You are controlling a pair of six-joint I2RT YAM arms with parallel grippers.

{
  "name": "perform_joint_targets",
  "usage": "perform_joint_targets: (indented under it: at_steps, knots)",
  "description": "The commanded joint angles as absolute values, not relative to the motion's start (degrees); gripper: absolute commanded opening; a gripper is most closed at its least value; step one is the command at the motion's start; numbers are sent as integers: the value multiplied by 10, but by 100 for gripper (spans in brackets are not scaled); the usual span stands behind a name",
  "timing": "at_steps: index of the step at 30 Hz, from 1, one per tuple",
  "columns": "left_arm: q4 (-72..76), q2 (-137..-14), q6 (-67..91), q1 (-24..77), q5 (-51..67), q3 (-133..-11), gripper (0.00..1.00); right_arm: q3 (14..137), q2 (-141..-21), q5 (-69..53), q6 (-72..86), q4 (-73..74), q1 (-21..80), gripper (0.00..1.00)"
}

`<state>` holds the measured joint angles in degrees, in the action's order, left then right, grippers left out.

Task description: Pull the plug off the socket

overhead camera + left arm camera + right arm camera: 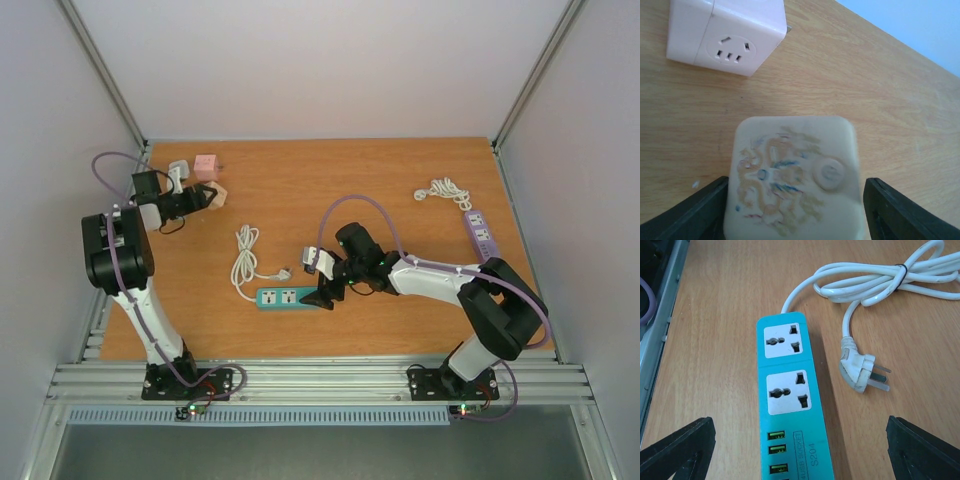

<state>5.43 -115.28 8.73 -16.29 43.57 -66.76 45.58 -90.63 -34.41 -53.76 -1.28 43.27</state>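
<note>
A teal power strip [280,297] lies at the table's front middle. In the right wrist view both sockets of the strip [790,405] are empty. Its white plug [860,367] lies loose on the table to the right, prongs bare, on a bundled white cable [875,280]. My right gripper [322,296] hovers over the strip's near end, and its jaws [800,455] are wide open and empty. My left gripper [208,198] is open around a cream cube adapter [795,175] at the far left. Its left finger is against the cube and its right finger stands apart.
A pink cube socket [725,32] sits just beyond the cream cube [219,193], with a small white object [178,172] beside it. A purple power strip [482,232] with a coiled white cord [443,190] lies at the far right. The table's left edge has a metal rail [660,315].
</note>
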Motion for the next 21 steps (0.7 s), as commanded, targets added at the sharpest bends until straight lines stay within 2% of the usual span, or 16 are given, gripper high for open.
perform_joint_targets:
  at_steps: [1, 7, 16, 21]
  knots:
    - [83, -1149, 93, -164, 413, -685, 75, 457, -914, -344, -532, -23, 431, 94]
    - [69, -1137, 80, -164, 360, -684, 84, 457, -913, -345, -531, -20, 431, 94]
    - [67, -1111, 65, -164, 328, -676, 83, 457, -911, -345, -530, -21, 431, 94]
    - [45, -1102, 49, -164, 291, -681, 78, 458, -911, -345, -529, -20, 430, 94]
